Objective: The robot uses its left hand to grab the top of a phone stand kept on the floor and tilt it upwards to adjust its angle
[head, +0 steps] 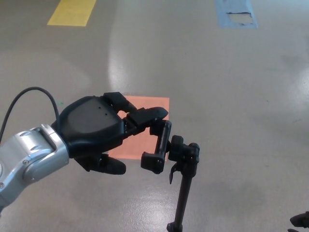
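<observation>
A black phone stand (184, 193) rises from the floor at the lower middle, its pole topped by a joint (186, 153). A black clamp bar (158, 146) sticks out to the joint's left, tilted steeply. My left hand (96, 133) reaches in from the left at the clamp's height. It is open: one finger stretches over the clamp's upper end, touching or nearly touching it, and the thumb (110, 166) hangs apart below, left of the clamp's lower end. Only a black sliver of my right hand (301, 220) shows at the bottom right edge.
An orange square (145, 126) is marked on the glossy grey floor, partly behind my hand. Yellow tape (72, 11) lies far left and a blue patch (236, 13) far right. A black cable (29, 96) loops above my left forearm.
</observation>
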`<state>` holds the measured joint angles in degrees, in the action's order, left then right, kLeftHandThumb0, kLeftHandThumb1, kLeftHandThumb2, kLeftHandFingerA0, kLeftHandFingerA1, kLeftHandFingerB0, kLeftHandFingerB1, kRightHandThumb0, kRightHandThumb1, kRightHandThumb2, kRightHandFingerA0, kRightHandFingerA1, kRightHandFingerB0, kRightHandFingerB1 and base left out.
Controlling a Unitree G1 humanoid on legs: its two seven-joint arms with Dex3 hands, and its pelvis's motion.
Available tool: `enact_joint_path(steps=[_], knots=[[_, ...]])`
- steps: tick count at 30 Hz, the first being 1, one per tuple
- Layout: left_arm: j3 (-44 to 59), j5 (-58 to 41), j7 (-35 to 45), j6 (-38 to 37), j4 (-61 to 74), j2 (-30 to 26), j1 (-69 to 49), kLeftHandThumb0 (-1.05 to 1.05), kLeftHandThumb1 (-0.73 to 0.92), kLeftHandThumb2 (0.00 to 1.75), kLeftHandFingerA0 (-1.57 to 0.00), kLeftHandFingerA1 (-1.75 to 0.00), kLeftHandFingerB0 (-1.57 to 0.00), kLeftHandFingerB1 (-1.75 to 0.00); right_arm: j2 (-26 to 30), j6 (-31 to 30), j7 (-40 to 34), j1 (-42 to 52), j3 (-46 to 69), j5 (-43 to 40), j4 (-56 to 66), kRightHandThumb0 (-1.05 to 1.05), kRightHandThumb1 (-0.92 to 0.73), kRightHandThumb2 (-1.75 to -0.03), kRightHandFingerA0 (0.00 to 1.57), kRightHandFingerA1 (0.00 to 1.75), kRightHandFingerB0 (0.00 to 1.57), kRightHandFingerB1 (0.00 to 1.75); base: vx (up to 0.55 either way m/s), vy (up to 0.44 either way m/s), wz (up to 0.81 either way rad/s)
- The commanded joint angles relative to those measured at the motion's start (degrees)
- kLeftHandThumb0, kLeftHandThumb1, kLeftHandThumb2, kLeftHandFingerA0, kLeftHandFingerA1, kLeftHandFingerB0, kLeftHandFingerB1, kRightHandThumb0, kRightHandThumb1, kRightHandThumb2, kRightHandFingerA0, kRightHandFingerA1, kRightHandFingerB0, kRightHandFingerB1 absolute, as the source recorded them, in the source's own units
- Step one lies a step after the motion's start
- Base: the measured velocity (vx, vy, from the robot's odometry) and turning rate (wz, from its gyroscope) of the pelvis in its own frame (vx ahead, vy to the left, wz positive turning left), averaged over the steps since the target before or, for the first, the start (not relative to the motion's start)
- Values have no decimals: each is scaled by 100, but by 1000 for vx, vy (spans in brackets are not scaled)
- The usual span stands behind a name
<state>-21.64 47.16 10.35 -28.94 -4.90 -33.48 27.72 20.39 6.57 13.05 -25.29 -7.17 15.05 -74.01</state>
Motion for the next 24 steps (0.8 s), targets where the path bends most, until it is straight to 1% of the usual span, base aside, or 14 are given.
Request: enact_joint_path(steps=[1, 2, 3, 4, 5, 6, 7, 12, 13, 15, 16, 17, 24], knots=[[-91, 216, -142, -8, -63, -32, -154, -79, 74, 61, -31, -32, 0, -17, 106, -54, 54, -49, 5, 16, -48, -59, -74, -62, 32, 45, 28, 33, 0, 0, 0], [-99, 233, -156, -6, -71, -32, -158, -79, 74, 61, -31, -32, 0, -17, 109, -52, 59, -52, 2, 22, -48, -59, -74, -62, 32, 45, 28, 33, 0, 0, 0], [-115, 261, -150, 16, -49, -35, -199, -87, 64, 95, -25, -46, 0, -12, 112, -35, 81, -47, 5, 19, -39, -59, -75, -62, 31, 46, 28, 34, 0, 0, 0], [-120, 268, -149, 22, -42, -36, -210, -87, 64, 95, -25, -46, 0, -12, 113, -30, 86, -45, 6, 18, -36, -59, -75, -62, 31, 46, 28, 34, 0, 0, 0], [-127, 264, -105, 46, -27, -37, -225, -81, 62, 97, -19, -45, 0, -16, 114, -22, 93, -45, 6, 19, -35, -58, -75, -61, 31, 45, 27, 34, 0, 0, 0], [-134, 259, -54, 72, -11, -38, -239, -81, 62, 97, -19, -45, 0, -16, 115, -15, 97, -47, 5, 21, -35, -58, -75, -61, 31, 45, 27, 34, 0, 0, 0], [-142, 228, -113, 27, -68, -14, -270, -77, 74, 63, -31, -34, -1, -20, 111, -26, 79, -52, -4, 34, -40, -59, -75, -62, 32, 46, 28, 35, 0, 0, 0], [-201, 337, -237, -25, -132, -11, -319, -78, 74, 64, -31, -33, -1, -20, 116, -24, 89, -51, 0, 31, -46, -59, -75, -62, 31, 47, 27, 35, 0, 0, 0], [-222, 366, -256, -36, -141, -22, -337, -79, 61, 97, -21, -46, 0, -18, 116, -22, 89, -51, -10, 40, -44, -59, -75, -62, 32, 47, 28, 35, 0, 0, 0], [-240, 367, -257, -48, -155, -37, -350, -79, 61, 97, -21, -46, 0, -18, 114, -25, 89, -49, -17, 45, -38, -59, -75, -62, 32, 47, 28, 35, 0, 0, 0], [-244, 374, -276, -58, -153, -45, -359, -87, 66, 98, -24, -46, 0, -11, 112, -31, 85, -49, -14, 41, -37, -58, -76, -62, 32, 47, 28, 36, 0, 0, 0], [-253, 388, -275, -52, -155, -54, -373, -80, 62, 97, -22, -46, 0, -16, 113, -32, 96, -49, -4, 30, -42, -58, -75, -62, 32, 44, 27, 34, 0, 0, 0], [-277, 437, -290, -8, -139, -83, -416, -79, 61, 95, -22, -46, 0, -16, 110, -40, 148, -75, 32, -15, -23, -57, -76, -61, 31, 44, 26, 34, 0, 0, 0]])
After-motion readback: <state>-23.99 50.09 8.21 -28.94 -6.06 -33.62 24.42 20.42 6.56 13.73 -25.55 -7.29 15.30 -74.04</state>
